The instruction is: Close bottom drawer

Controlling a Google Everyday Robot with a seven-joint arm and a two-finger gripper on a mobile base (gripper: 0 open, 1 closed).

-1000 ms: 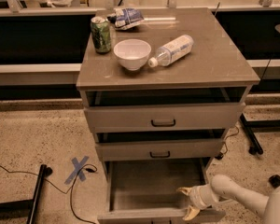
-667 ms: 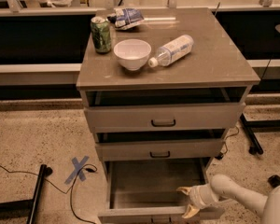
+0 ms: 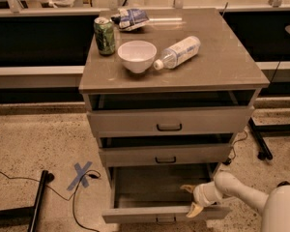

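Observation:
The bottom drawer [image 3: 135,213] is the lowest of three grey drawers and stands pulled well out, its shallow tray empty. Its small dark handle [image 3: 165,220] sits low on the front panel. My gripper [image 3: 191,199] is at the right part of the drawer's front edge, on a white arm coming in from the lower right. Its yellowish fingers are spread, one [image 3: 186,188] over the tray's inside and the other [image 3: 194,210] against the front panel. It holds nothing.
The middle drawer [image 3: 164,154] and top drawer [image 3: 169,121] stand slightly out. On the cabinet top are a green can [image 3: 104,36], a white bowl [image 3: 137,55], a lying plastic bottle [image 3: 179,52] and a snack bag [image 3: 131,19]. Cables and a blue tape cross [image 3: 81,175] lie on the floor at left.
My gripper has moved a little toward the cabinet, and the bottom drawer's front panel has slid slightly inward with it.

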